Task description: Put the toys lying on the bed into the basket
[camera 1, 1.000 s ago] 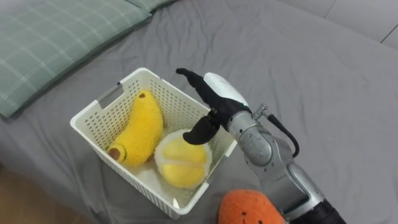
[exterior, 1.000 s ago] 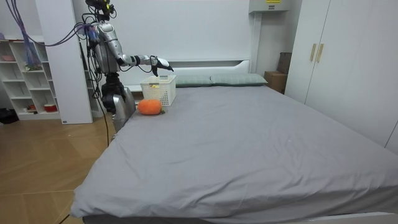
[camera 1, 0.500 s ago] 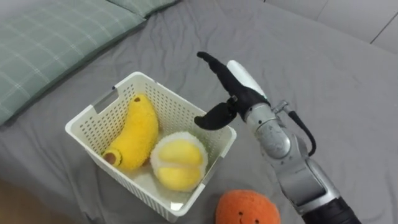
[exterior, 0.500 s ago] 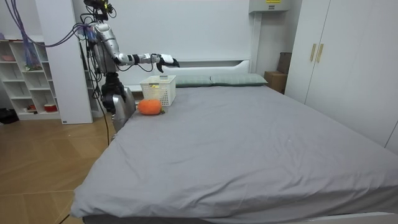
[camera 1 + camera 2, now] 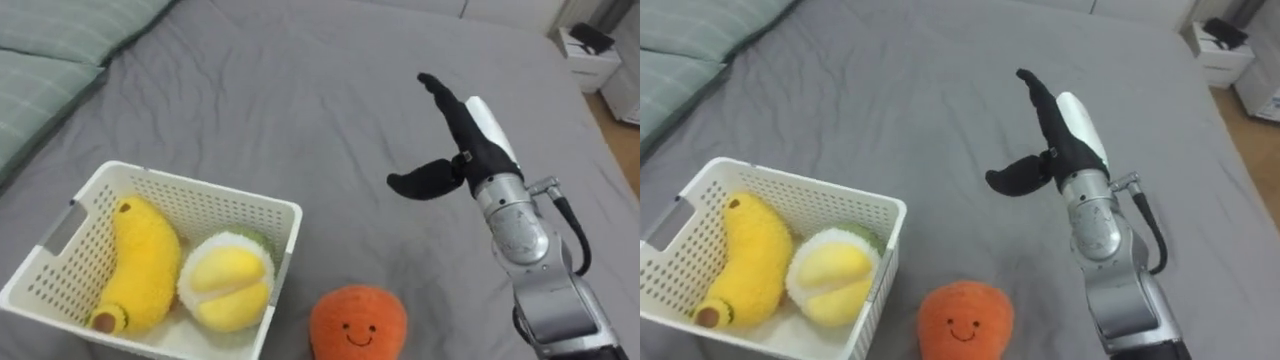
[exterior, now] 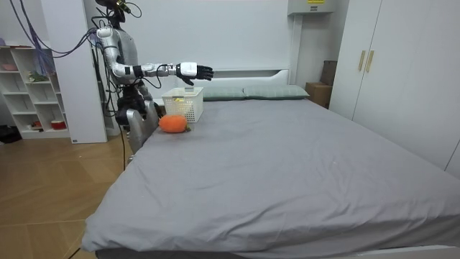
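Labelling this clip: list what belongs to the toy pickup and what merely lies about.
Job: white basket; banana toy and round yellow toy inside it; orange toy on the bed beside it; right hand, open, above the bed.
Lying about: pillows; wardrobe; shelves.

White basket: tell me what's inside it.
The white basket holds a yellow banana plush and a round yellow plush fruit, lying side by side. They cover most of its floor, so anything beneath them is hidden.
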